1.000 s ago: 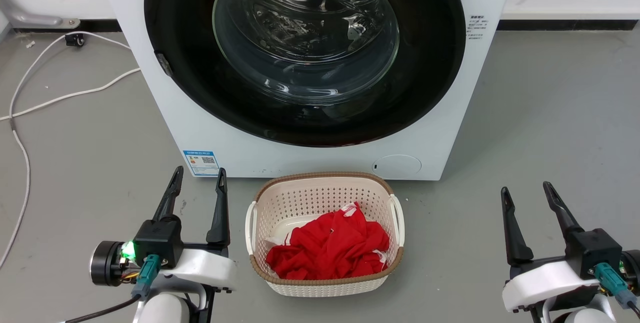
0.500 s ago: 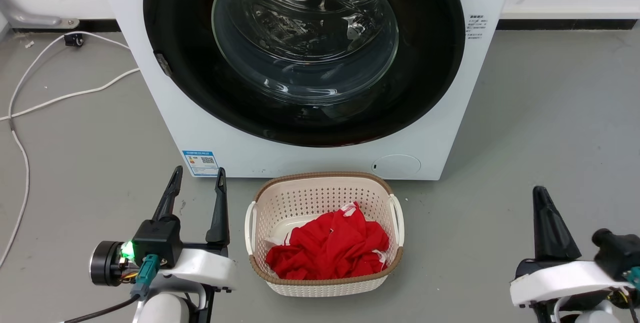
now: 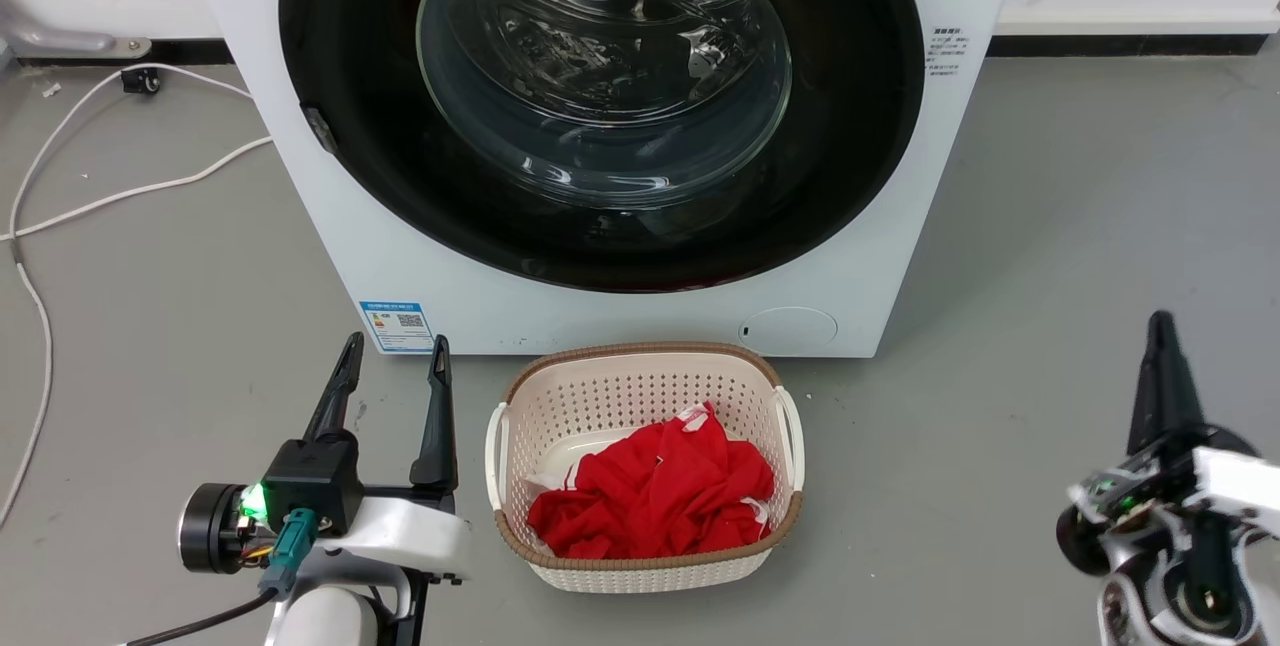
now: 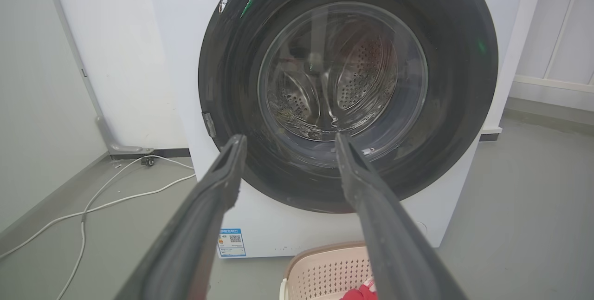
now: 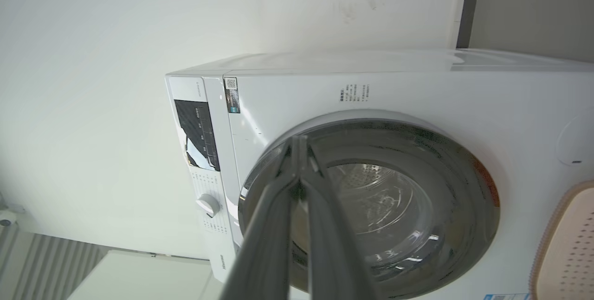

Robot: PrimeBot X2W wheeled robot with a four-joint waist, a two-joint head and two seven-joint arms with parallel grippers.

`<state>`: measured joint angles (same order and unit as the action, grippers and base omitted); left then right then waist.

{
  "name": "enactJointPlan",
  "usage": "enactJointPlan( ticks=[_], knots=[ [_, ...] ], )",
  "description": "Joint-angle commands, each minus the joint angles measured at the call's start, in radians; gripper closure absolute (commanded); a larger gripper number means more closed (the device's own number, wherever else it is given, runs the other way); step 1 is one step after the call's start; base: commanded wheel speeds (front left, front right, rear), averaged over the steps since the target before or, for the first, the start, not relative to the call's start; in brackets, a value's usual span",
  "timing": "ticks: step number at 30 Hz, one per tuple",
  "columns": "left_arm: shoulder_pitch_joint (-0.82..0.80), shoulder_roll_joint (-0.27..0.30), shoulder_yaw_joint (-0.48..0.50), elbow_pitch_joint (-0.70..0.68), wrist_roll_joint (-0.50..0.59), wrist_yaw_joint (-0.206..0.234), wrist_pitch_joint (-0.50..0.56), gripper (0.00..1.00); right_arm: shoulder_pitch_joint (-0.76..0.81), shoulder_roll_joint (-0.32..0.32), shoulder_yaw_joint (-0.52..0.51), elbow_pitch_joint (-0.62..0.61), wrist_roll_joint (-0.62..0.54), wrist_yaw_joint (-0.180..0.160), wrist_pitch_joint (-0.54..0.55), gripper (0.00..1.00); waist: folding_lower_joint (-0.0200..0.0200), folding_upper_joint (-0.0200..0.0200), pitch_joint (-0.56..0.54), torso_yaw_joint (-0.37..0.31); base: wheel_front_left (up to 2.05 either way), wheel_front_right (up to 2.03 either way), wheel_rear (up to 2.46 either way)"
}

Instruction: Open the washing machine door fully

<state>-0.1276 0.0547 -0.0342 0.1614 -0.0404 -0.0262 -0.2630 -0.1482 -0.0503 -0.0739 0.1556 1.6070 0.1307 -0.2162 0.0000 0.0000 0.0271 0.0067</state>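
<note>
The washing machine point(image 3: 640, 311), a white front-loader, stands on the grey floor point(image 3: 1080, 226) against the far wall. The washing machine door point(image 3: 850, 126) lies closed and flat against its front. This glossy black disc spans nearly the whole width of the cabinet, and the perforated steel drum shows through the clear glass window point(image 3: 600, 66) at its centre. A small metal fitting point(image 3: 320, 129) sits on the door's left edge. Low on the machine's front are a blue label sticker point(image 3: 397, 324) at the left and a round cap point(image 3: 790, 328) at the right.

Just on the near side of the machine, a cream laundry basket point(image 3: 640, 358) with a brown rim holds a heap of red cloth point(image 3: 650, 496). The left gripper point(image 3: 397, 339) hovers just left of the basket. Its two dark fingers are spread wide, point toward the machine and hold nothing. The right gripper point(image 3: 1160, 331) hangs well to the right of the basket and apart from the machine. It is rolled onto its edge, so the head view shows its fingers as a single blade. In the right wrist view, those fingertips point(image 5: 297, 144) meet with nothing between them. A white cable point(image 3: 120, 196) trails across the floor at the far left.
</note>
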Motion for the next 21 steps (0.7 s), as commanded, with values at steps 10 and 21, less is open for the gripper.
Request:
enactJointPlan(
  ticks=[10, 21],
  knots=[
    [-0.025, 0.000, 0.010, -0.012, 0.010, 0.005, -0.003, 0.00, -0.222, -0.113, -0.045, 0.089, 0.223, 0.000, 0.117, 1.00, 0.0000, 0.0000, 0.035, -0.019, 0.00, 0.00, 0.00],
    [-0.067, -0.001, -0.003, -0.024, 0.013, -0.006, -0.003, 0.00, -0.625, -0.324, 0.176, 0.436, 0.275, 0.000, 0.299, 1.00, 0.0000, 0.0000, 0.099, -0.008, 0.00, 0.00, 0.00]
  ],
)
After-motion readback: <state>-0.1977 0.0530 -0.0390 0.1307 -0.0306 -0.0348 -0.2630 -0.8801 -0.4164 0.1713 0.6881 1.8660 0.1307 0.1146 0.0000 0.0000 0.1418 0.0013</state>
